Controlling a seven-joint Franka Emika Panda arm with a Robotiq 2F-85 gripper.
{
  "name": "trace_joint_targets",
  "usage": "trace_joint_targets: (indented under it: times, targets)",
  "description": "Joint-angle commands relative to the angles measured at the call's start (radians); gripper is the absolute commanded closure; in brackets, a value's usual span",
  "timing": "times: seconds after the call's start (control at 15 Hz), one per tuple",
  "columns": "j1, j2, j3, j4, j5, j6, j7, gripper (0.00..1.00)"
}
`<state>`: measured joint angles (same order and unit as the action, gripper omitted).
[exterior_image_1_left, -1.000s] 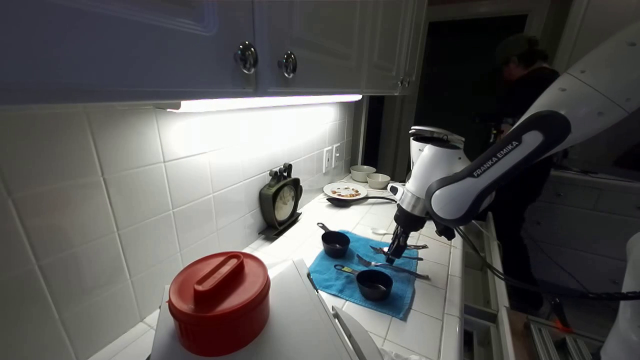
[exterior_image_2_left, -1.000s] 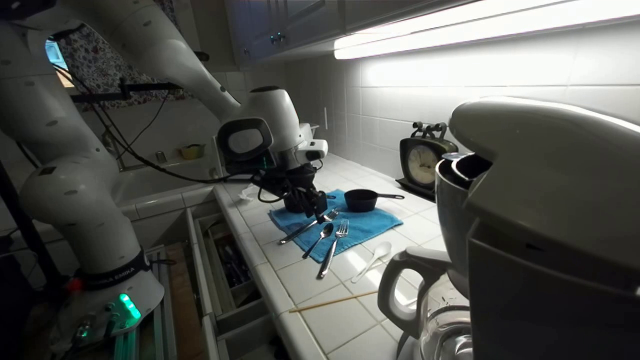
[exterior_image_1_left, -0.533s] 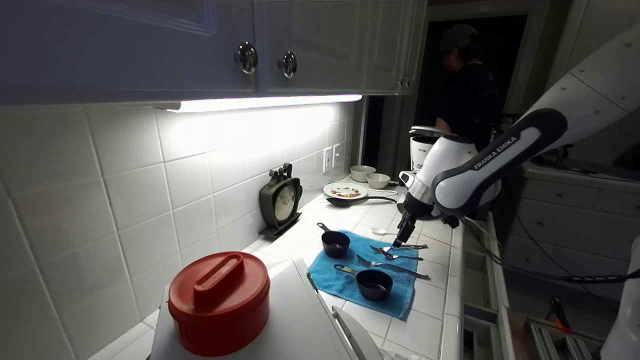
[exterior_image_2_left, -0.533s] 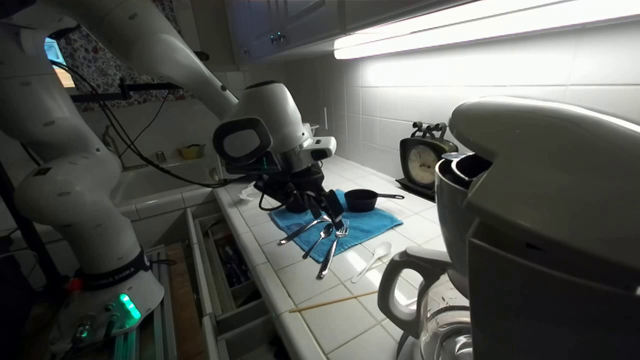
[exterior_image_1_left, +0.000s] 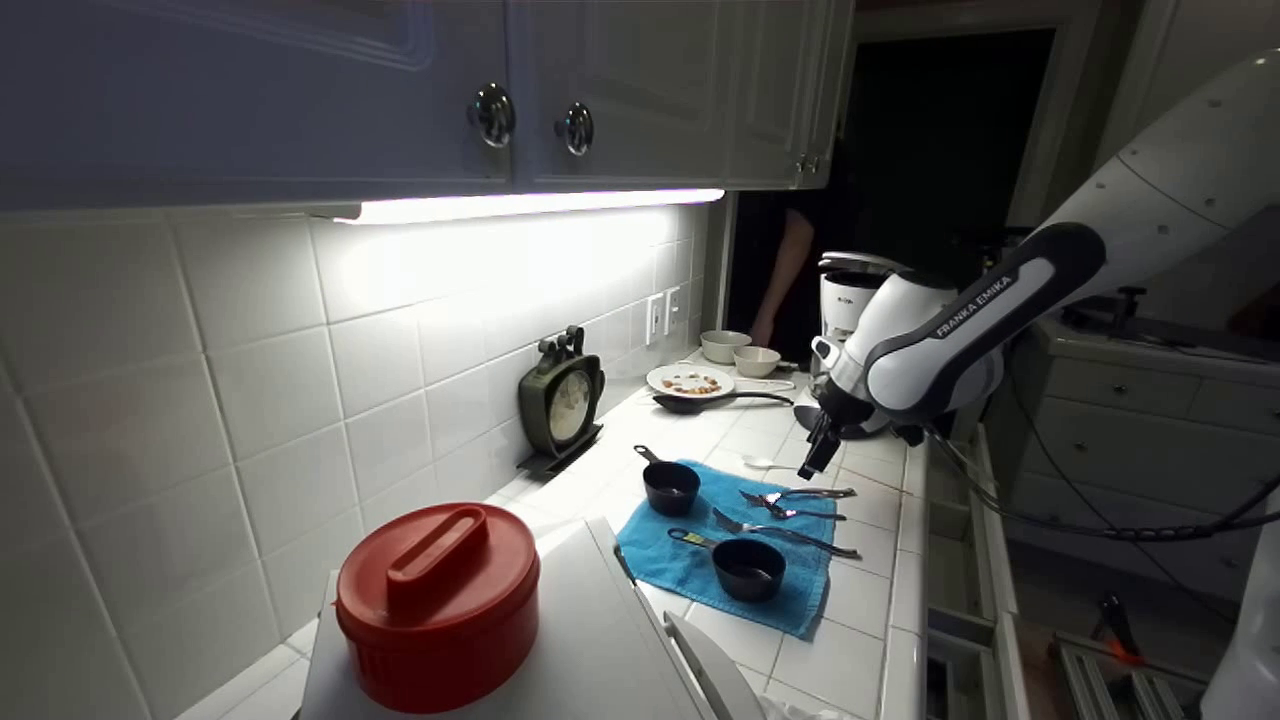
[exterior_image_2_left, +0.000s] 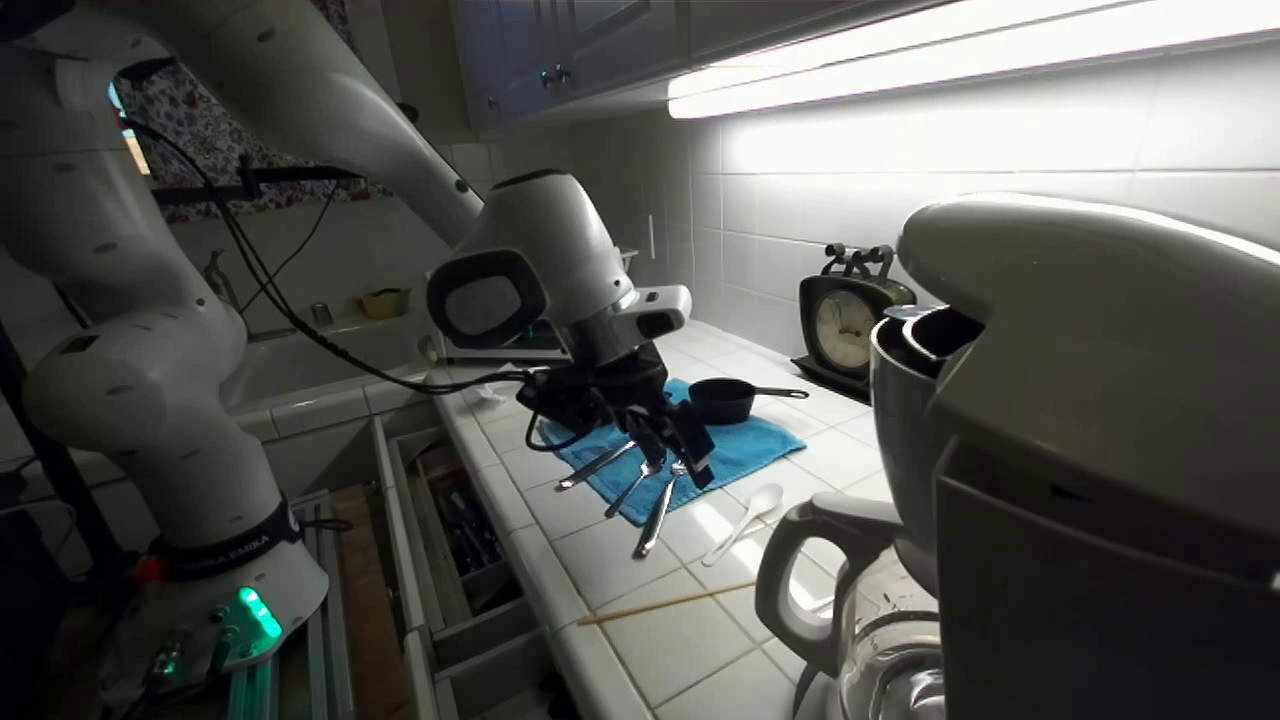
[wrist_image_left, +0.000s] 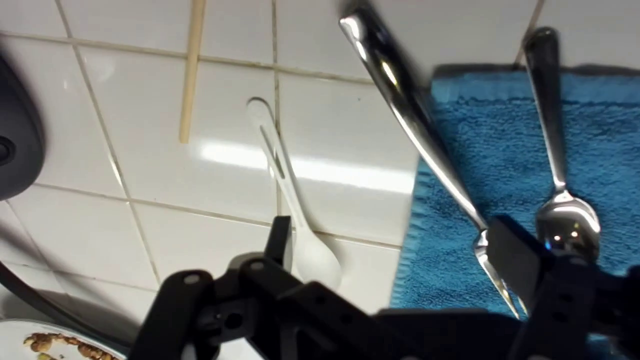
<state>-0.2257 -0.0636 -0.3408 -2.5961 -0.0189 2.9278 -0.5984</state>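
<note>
My gripper (wrist_image_left: 397, 245) is open and empty. It also shows in both exterior views (exterior_image_1_left: 816, 462) (exterior_image_2_left: 680, 465), above the counter at the edge of a blue towel (wrist_image_left: 500, 140). In the wrist view one finger overlaps the bowl end of a white plastic spoon (wrist_image_left: 282, 172). The other finger covers part of a metal fork's head (wrist_image_left: 435, 160). A metal spoon (wrist_image_left: 567, 220) lies beside that fork. A further fork (exterior_image_1_left: 790, 536) lies on the towel, with two small black pans (exterior_image_1_left: 672, 488) (exterior_image_1_left: 748, 570). The gripper partly hides the cutlery heads in an exterior view.
A wooden stick (exterior_image_2_left: 665, 604) lies on the tiles. A coffee maker (exterior_image_2_left: 1080, 480) stands at the counter's end. A plate of nuts (exterior_image_1_left: 690, 382), bowls (exterior_image_1_left: 725, 347), a dark scale (exterior_image_1_left: 562, 405) and a red lidded tub (exterior_image_1_left: 440, 610) are around. A drawer (exterior_image_2_left: 440, 540) is open below.
My gripper has moved from over the towel's middle toward the fork and white spoon, rising slightly. The cutlery has not moved. A person in the background has walked to the left in an exterior view.
</note>
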Motion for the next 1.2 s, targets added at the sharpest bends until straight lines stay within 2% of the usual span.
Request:
trace_joint_targets:
  times: [0.0, 0.33, 0.73, 1.13]
  targets:
    - [-0.009, 0.073, -0.019, 0.036, 0.01, 0.063, -0.025, 0.0]
    - [-0.012, 0.138, -0.023, 0.069, 0.042, 0.116, -0.034, 0.0]
    - [-0.028, 0.222, 0.003, 0.114, 0.134, 0.176, -0.018, 0.0]
    - [-0.081, 0.29, 0.077, 0.172, 0.218, 0.205, -0.015, 0.0]
